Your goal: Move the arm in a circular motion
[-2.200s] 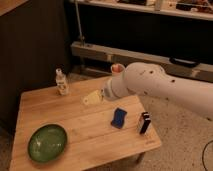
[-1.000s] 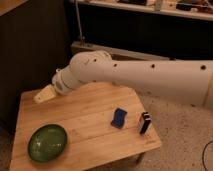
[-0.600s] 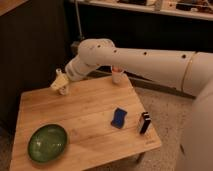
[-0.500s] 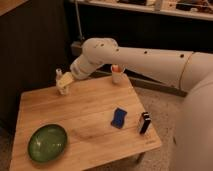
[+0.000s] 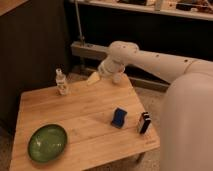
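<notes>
The thick white arm (image 5: 150, 57) with small dark holes reaches in from the right and bends over the far edge of the wooden table (image 5: 85, 117). It ends in a flat tan wedge tip, the gripper (image 5: 93, 78), which hovers above the table's back edge, to the right of a small clear bottle (image 5: 61, 82). The gripper holds nothing that I can see.
A green bowl (image 5: 47, 142) sits at the front left. A blue sponge (image 5: 119, 117) and a dark upright object (image 5: 144, 123) stand at the right side. A metal rail and dark shelving run behind the table. The arm's near segment (image 5: 187, 125) fills the right foreground.
The tip swept from the table's middle out to the far left, then back right along the rear edge past the bottle, and now sits farther right and back.
</notes>
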### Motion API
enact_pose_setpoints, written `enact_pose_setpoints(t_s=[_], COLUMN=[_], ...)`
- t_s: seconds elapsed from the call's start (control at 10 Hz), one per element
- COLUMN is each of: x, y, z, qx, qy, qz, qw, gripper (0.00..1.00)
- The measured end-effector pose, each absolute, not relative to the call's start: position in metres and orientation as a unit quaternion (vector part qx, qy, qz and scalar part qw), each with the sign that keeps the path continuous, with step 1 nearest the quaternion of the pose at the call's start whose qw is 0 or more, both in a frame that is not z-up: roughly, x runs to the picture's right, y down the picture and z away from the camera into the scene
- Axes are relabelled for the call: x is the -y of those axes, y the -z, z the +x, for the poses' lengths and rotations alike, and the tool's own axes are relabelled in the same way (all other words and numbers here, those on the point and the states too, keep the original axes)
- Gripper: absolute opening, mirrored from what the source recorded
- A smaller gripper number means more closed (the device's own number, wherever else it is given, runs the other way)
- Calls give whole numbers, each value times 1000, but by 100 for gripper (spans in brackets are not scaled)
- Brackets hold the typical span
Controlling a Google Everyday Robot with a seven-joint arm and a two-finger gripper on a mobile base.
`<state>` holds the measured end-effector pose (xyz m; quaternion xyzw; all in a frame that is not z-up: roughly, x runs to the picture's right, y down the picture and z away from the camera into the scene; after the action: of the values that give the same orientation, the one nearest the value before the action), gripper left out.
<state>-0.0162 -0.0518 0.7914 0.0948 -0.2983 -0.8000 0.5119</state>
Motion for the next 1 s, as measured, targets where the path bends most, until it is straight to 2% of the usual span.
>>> enact_pose_setpoints(t_s=[0.2,0.5,1.0], x=[40,19,-36], y=[-799,-775,-695], z=[42,89,44], qx=[292,278,274], qy=[796,802,832], qz=[67,56,89], qw=[525,526,474], gripper=[80,80,80])
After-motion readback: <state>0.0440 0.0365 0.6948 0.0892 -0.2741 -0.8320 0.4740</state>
